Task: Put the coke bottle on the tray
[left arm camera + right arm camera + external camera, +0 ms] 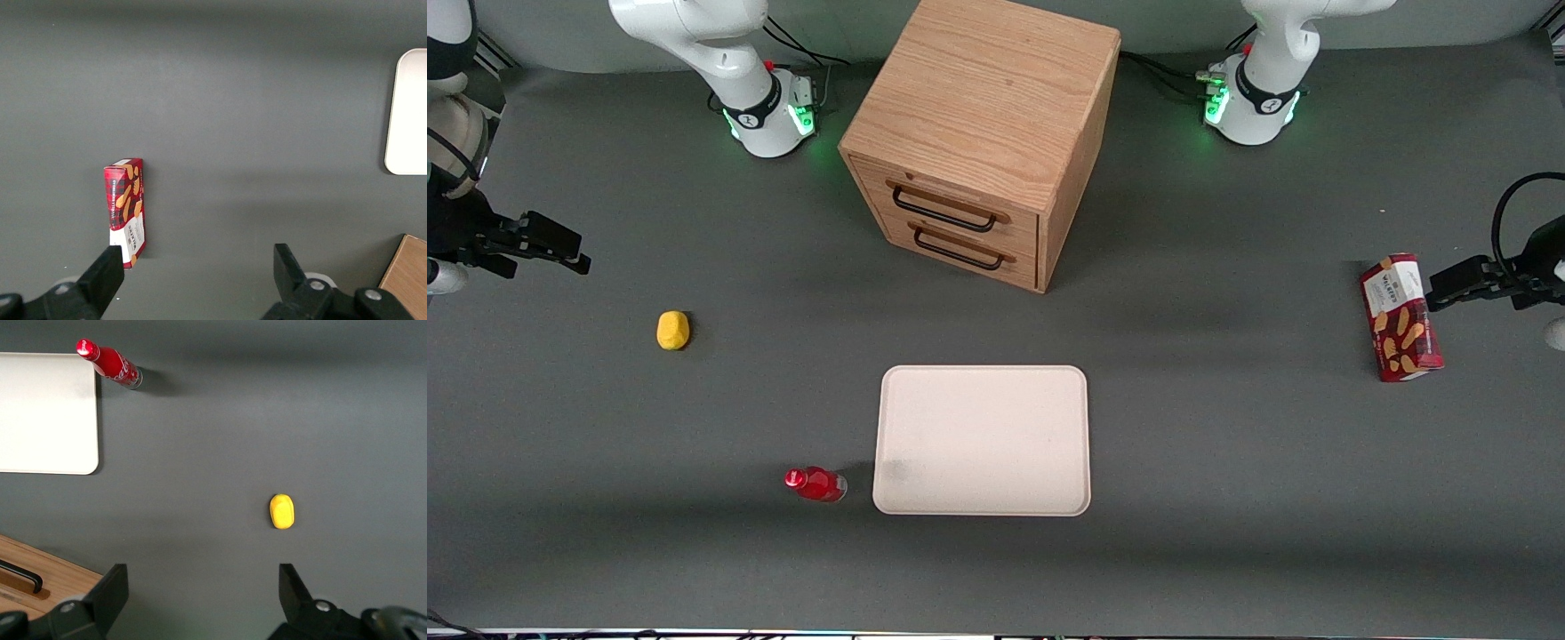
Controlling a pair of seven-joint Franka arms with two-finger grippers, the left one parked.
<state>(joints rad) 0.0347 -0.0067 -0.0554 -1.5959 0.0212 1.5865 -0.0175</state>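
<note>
The gripper (203, 593) hangs open near the lump (282, 511), well apart from the bottle (815, 484) standing beside the tray (983, 440).

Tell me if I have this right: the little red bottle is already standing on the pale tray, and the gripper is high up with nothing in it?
Not quite. The front view shows the coke bottle on the table beside the tray, not on it. The gripper is indeed up, open and empty.

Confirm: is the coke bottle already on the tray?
No. The coke bottle stands on the table beside the tray, and the open gripper hangs far off at the working arm's end.
</note>
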